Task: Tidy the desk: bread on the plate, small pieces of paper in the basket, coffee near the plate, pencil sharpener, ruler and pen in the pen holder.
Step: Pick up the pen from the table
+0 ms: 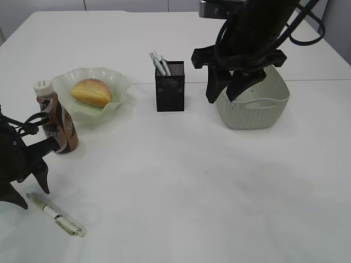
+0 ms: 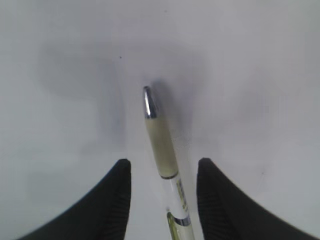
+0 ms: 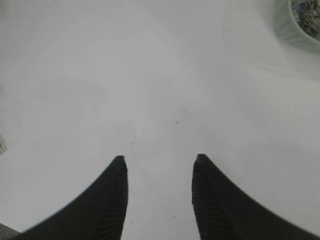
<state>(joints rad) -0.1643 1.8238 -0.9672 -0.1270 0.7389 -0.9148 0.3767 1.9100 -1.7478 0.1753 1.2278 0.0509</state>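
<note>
Left gripper (image 2: 162, 197) low over counter (image 1: 192, 175), jaws spread astride pen (image 2: 162, 145), lined up for pickup; right gripper (image 3: 159, 197) parted, empty.

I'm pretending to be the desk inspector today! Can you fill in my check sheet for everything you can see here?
Surface: white table, bare in the middle.
Bread: bread lies on the green plate.
Coffee: coffee bottle stands upright beside the plate.
Pen: pen lies flat on the table at the front left.
Pen holder: black mesh pen holder with white items sticking out.
Basket: basket on the right; contents unclear.
Clutter: nothing seen.
Left tool: left tool open, straddling the pen.
Right tool: right tool open, empty.
Cables: black cables on the right arm.
Surroundings: nothing seen.
</note>
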